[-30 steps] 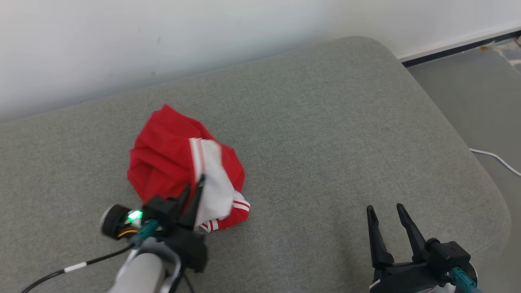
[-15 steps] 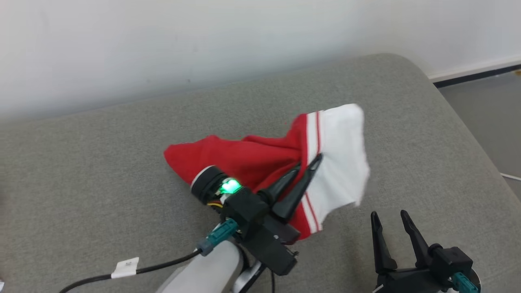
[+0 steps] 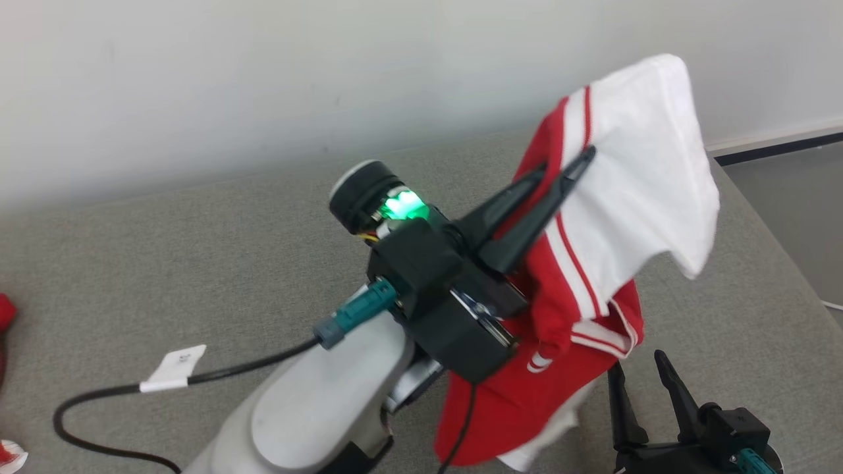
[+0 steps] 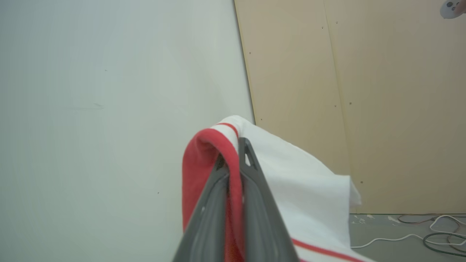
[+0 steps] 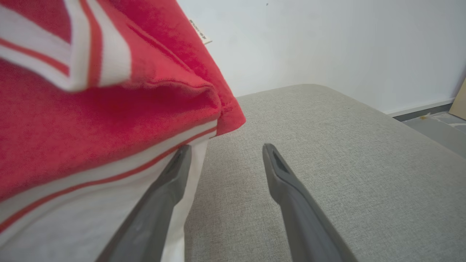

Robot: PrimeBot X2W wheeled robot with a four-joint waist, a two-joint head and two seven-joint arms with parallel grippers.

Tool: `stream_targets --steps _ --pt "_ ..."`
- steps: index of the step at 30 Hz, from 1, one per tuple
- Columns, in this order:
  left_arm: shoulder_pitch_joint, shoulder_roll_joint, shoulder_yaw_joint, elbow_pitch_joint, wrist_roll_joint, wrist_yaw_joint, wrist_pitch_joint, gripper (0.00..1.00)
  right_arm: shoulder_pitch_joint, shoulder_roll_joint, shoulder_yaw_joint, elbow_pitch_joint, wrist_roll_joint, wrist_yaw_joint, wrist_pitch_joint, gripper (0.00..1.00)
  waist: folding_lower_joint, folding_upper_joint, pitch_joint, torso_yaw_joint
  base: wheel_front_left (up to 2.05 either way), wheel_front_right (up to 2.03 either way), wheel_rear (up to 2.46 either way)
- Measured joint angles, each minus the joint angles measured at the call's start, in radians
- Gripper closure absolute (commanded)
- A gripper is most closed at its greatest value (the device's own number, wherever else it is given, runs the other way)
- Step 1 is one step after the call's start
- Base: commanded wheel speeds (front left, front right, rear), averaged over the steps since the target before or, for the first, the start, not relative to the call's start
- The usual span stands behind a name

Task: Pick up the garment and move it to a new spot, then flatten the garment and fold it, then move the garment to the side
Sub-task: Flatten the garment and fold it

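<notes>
The garment (image 3: 586, 263) is red cloth with white panels and red-and-white stripes. It hangs in the air above the grey cushion (image 3: 197, 257), pinched near its top edge by my left gripper (image 3: 568, 163), which is shut on it. In the left wrist view the red and white fabric (image 4: 291, 182) drapes over the closed left gripper (image 4: 233, 153). My right gripper (image 3: 635, 368) stands open at the lower right, low over the cushion. In the right wrist view the hanging garment (image 5: 91, 109) fills the left side and brushes the left finger of the right gripper (image 5: 225, 153).
The cushion's rounded right edge (image 3: 777, 263) drops to a grey floor with a white cable (image 3: 833, 304). A pale wall (image 3: 197, 85) runs behind the cushion. A black cable with a white tag (image 3: 174, 367) trails from my left arm. Red cloth (image 3: 5, 309) shows at the far left edge.
My left gripper has lifted the garment off the cushion and carried it up and to the right, so it now hangs free. The head camera has shifted. The right gripper stays open.
</notes>
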Motion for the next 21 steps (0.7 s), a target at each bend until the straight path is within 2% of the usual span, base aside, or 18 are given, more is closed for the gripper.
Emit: stream_targets --steps 4,9,16,21 --pt "-0.007 0.033 0.035 0.045 -0.02 0.005 0.008 1.0 0.0 0.0 -0.001 0.001 0.002 0.0 0.0 0.0 0.0 0.0 0.004 -0.014 0.0 0.0 0.0" --pt "0.051 0.109 0.091 0.139 -0.054 0.017 0.001 1.0 0.0 0.0 -0.007 0.0 0.007 0.0 0.0 0.0 0.0001 0.0 0.021 -0.025 0.0 0.0 0.0" --pt "0.135 0.214 0.225 0.299 -0.109 0.026 -0.012 1.0 -0.011 0.0 -0.013 -0.003 0.004 0.0 0.0 0.0 0.0001 0.0001 0.054 -0.03 0.0 0.0 0.0" --pt "0.174 0.243 0.332 0.401 -0.127 0.019 -0.015 1.0 -0.025 0.0 -0.01 -0.004 0.0 0.0 0.0 0.0 0.0001 0.0 0.076 -0.024 0.0 0.0 0.0"
